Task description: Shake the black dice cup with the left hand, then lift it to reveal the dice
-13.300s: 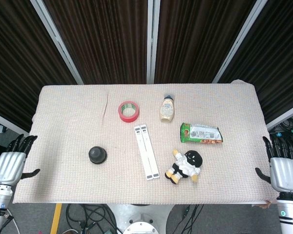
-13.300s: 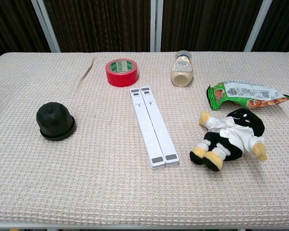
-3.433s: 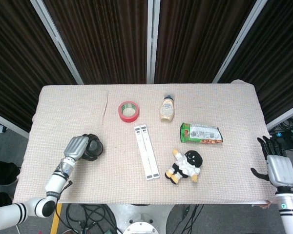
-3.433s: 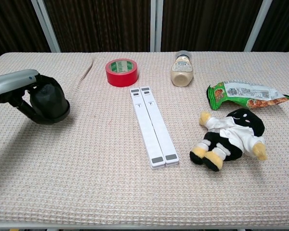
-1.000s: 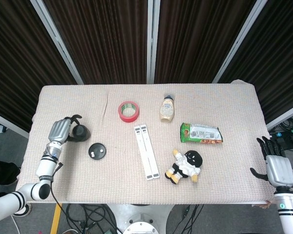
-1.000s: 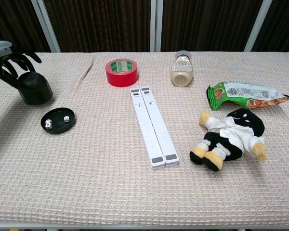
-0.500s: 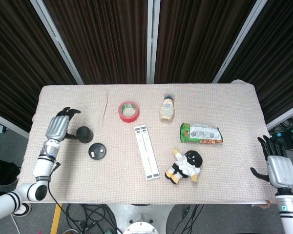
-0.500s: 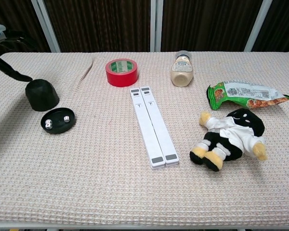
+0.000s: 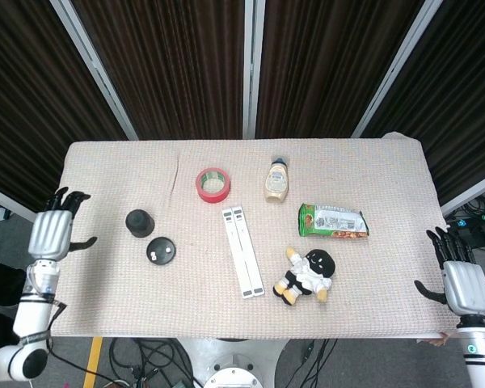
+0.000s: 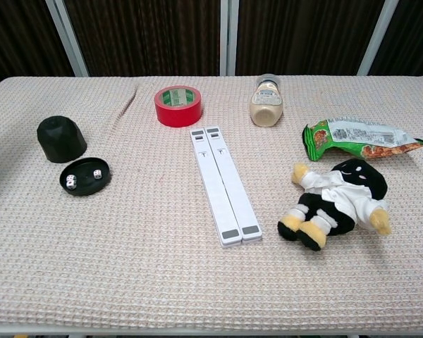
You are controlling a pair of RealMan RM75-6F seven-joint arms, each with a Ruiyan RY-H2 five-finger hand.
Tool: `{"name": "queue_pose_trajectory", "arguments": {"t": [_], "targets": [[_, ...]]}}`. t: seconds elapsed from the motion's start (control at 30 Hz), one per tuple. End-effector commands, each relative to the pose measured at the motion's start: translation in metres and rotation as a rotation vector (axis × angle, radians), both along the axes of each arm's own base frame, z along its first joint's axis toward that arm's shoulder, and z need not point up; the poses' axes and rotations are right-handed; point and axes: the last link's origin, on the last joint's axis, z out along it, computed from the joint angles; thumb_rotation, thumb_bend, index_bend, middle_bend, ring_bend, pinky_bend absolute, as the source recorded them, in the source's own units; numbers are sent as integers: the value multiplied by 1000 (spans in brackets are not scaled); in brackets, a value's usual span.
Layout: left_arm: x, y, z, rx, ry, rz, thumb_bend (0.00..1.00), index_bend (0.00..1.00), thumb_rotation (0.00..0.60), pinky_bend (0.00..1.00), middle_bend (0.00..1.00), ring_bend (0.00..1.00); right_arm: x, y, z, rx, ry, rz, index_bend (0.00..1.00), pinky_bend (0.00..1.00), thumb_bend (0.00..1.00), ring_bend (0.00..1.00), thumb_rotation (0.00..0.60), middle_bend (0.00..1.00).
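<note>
So the black plastic dice cup (image 10: 61, 139) is sitting mouth-down on the desk (image 10: 162, 282), which has a beige waffle-weave cloth over it. The cup is at the left side, just behind and slightly left of its round black base tray (image 10: 85, 175); from the chest view the two look like they're touching or nearly so, and I can't say which. Three small white dice (image 10: 83, 177) are lying in the tray, out in the open.

The left hand (image 9: 52, 232) is over the left edge of the desk, well apart from the cup, fingers (image 9: 67, 196) released and spread, nothing in them. The right hand (image 9: 464, 284) is beyond the right edge near the front corner, fingers also loose and apart, holding nothing. Neither hand shows in the chest view.

Other stuff on the desk: a red roll of tape (image 10: 178, 105) at the back, a small beige-filled bottle with a dark cap (image 10: 266, 100) to its right, a pair of long white flat bars (image 10: 224, 184) lying side by side in the middle, a green snack packet (image 10: 359, 138) on the right, and a black-and-white plush doll with yellow feet (image 10: 338, 201) lying just in front of the packet.
</note>
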Motion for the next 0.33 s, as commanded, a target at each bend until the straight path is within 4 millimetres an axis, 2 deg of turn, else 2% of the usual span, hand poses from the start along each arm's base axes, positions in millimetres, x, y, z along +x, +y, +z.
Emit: {"name": "queue_pose_trajectory", "arguments": {"t": [0.03,0.2,0.33], "targets": [[-6,-34,1,8,13,-3,87,208,600,150,169,78,2,2,-2,1,-5,8,0,0,101,0,600,0],[-12,-58,3,-1,-2,15,85,208,600,150,170,78,5,5,-1,-11,-6,20,0,0,101,0,600,0],[-12,-68,6,-17,14,18,84,208,600,150,170,78,3,5,-3,-6,-7,12,0,0,101,0,600,0]]}}
